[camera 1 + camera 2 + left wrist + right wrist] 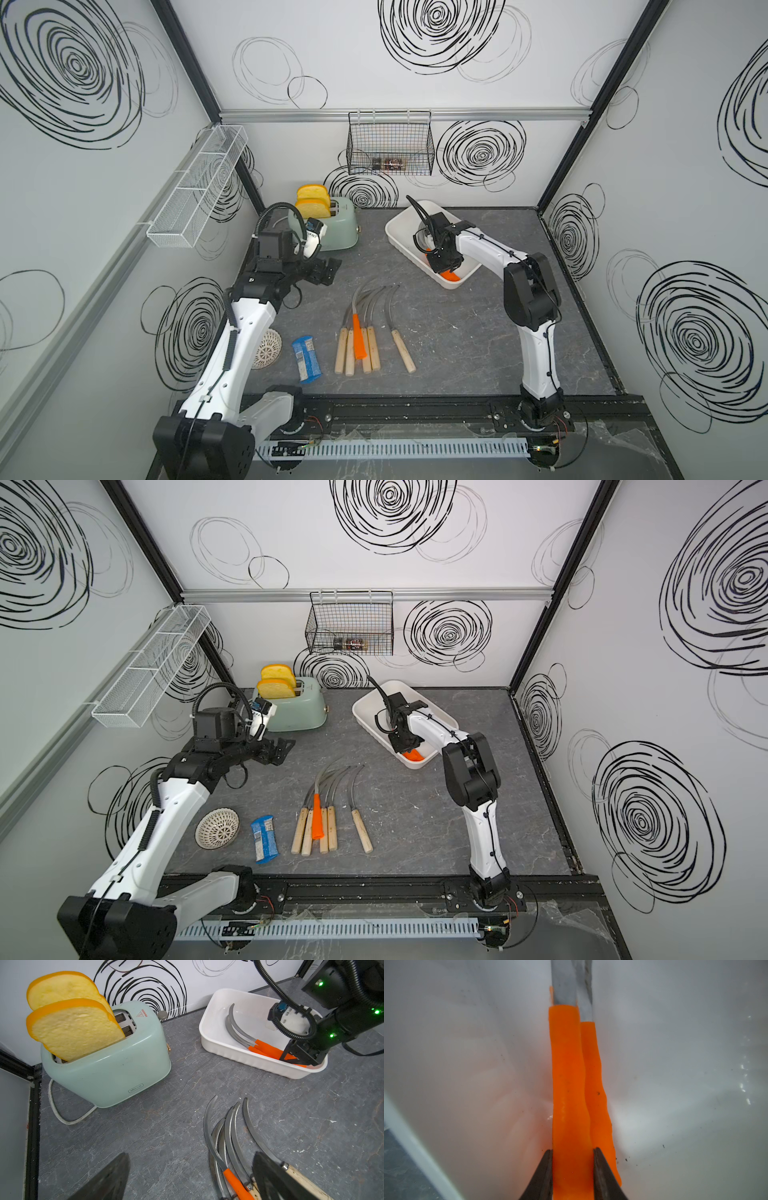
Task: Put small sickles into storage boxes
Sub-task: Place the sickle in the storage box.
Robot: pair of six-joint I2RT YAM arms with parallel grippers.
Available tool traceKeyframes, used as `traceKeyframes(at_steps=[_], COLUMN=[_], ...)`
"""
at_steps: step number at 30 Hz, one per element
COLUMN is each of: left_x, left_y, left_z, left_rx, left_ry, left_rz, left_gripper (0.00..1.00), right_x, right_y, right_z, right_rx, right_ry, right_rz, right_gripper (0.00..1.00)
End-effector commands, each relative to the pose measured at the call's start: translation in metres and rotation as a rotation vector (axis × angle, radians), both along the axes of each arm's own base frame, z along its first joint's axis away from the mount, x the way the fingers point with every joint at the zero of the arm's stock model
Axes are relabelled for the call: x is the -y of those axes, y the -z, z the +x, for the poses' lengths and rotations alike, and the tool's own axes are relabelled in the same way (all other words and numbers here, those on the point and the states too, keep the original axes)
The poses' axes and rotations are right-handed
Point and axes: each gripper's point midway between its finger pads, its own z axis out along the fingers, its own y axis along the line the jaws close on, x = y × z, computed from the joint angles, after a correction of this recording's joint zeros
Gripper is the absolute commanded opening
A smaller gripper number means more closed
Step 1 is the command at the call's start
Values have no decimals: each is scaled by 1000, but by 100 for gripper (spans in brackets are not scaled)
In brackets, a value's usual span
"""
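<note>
The step in hand is the set-down of one sickle in the box. The right end effector (572, 1150) is down inside the white box (239, 1056), which stands at the back of the tabletop (457, 340) to the right of the toaster (336, 232). Its jaws are nearly shut and pinch the orange handle of a sickle (569, 1084) near the butt end, with the grey blade pointing away along the box floor. A second orange-handled sickle (598, 1095) lies just beside it, touching or nearly so, and nothing grips it. From the close, blurred wrist view I cannot tell for sure whether the held handle sits on the floor or hangs just above it.

The left end effector (326, 270) hovers near the toaster with its jaws wide apart and nothing between them.

Six sickles remain out on the tabletop: a tight bunch (361, 332) of four wooden-handled ones and one orange-handled one (358, 338), blades fanned toward the box, and a lone wooden-handled one (401, 349) just to their right.

The next move, as I judge it, calls for opening the jaws and lifting straight up so the fingers do not drag either handle. After that, the lone sickle looks the easiest pick, since the bunched handles leave little room for fingers.
</note>
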Motion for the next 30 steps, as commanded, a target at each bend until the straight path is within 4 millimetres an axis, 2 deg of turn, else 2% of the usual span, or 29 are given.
traceKeyframes(at_steps=[1, 10, 22, 26, 30], left_x=[5, 4, 5, 5, 6], left_y=[-19, -18, -23, -24, -25], left_z=[3, 3, 5, 5, 6], left_rx=[68, 68, 73, 76, 78], left_ry=[17, 15, 16, 15, 15], left_rz=[-13, -11, -20, -20, -22], left_gripper=[96, 96, 96, 96, 96], right_x=[2, 4, 8, 10, 13], right_y=[11, 17, 13, 6, -11], right_z=[-3, -2, 0, 3, 12], right_rx=[-31, -35, -12, 14, 68], right_ry=[-3, 5, 19, 26, 57], right_rz=[-25, -42, -50, -53, -22], right_gripper=[14, 26, 39, 40, 42])
